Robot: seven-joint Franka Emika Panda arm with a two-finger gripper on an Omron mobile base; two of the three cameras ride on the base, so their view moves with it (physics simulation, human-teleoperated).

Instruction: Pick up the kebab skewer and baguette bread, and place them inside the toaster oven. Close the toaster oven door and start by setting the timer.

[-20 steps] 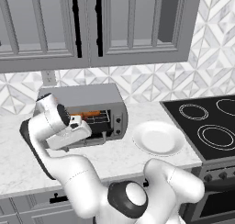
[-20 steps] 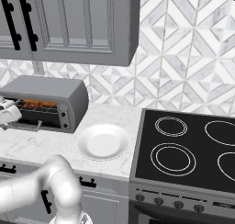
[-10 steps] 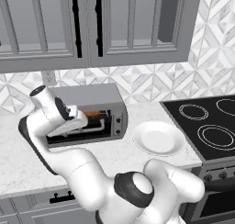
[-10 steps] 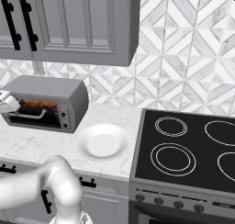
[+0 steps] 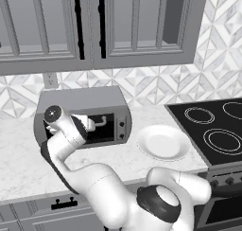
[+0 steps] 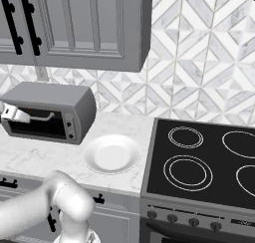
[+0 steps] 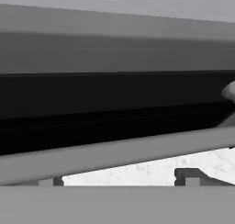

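The toaster oven (image 5: 82, 104) (image 6: 47, 100) stands on the counter at the left. Its door (image 5: 105, 128) (image 6: 37, 125) stands upright against the front, dark glass (image 7: 114, 103) facing me, and looks shut. The door's grey bar handle (image 6: 41, 119) runs across the upper part of the door. My gripper (image 5: 90, 125) (image 6: 14, 113) (image 7: 119, 178) hovers close in front of the door's left part. Its jaws stand wide open with nothing between them. The kebab skewer and the baguette bread are hidden behind the dark glass.
A white plate (image 5: 163, 142) (image 6: 112, 153) lies on the marble counter (image 5: 28, 168) right of the oven. The black stovetop (image 5: 215, 126) (image 6: 204, 162) is further right. The oven's control panel (image 5: 122, 126) (image 6: 69, 125) sits on its right side. Grey cabinets (image 5: 94, 26) hang above.
The oven door has swung up from lying open to standing against the front, with my hand rising along with it. The food seen inside earlier is now behind the glass.
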